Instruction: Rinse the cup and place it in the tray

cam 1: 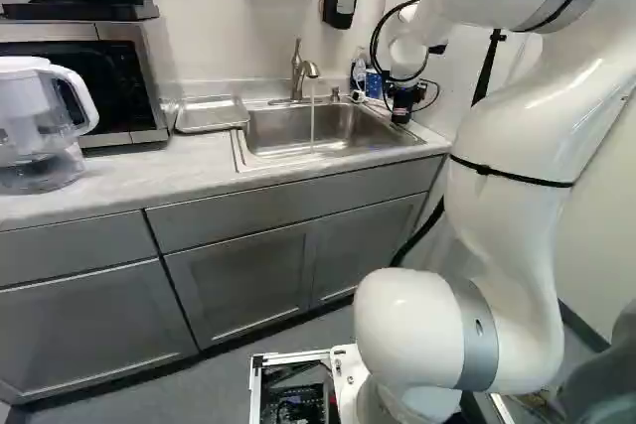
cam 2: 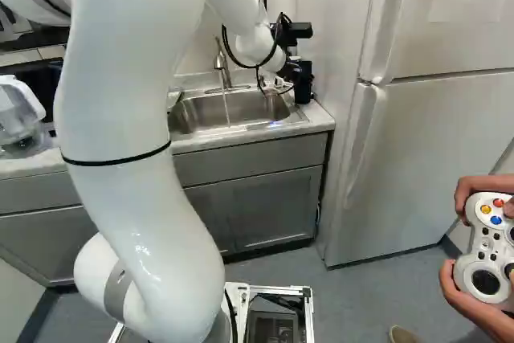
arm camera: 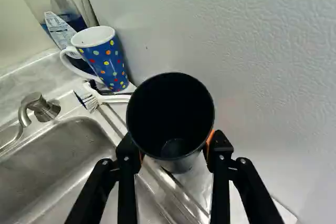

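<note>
At the sink's right end in the left base view is my gripper, small and partly hidden by the wrist. In the wrist view my gripper is shut on the black cup, its orange pads against two sides. The cup's round mouth faces the camera, and its inside is dark. It is beside the sink basin, over the counter strip by the textured white side panel. The metal tray lies on the counter left of the sink. Water runs from the faucet into the basin.
A polka-dot mug, a dish brush and a clear bottle stand or lie beyond the cup. A water pitcher and a microwave are left of the tray. The fridge rises right of the counter.
</note>
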`<state>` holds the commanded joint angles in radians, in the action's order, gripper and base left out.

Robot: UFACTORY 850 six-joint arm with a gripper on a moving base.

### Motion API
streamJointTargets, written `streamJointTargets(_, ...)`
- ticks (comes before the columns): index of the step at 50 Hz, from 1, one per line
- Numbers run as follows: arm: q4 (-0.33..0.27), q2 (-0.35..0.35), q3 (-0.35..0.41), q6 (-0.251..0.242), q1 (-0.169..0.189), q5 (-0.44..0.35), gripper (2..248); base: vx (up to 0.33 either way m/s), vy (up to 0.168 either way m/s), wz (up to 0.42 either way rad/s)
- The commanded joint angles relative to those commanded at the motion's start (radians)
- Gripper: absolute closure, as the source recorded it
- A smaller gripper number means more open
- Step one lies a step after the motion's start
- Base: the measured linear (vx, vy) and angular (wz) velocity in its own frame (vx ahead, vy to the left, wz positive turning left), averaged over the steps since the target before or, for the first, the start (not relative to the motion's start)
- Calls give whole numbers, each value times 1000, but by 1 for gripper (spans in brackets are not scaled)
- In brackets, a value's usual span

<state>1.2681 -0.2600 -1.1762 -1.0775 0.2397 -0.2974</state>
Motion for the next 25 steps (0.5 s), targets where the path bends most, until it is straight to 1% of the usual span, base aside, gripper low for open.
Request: streamJointTargets(25, 0, 5, -1, 0, 0, 0, 127, 0, 0, 0)
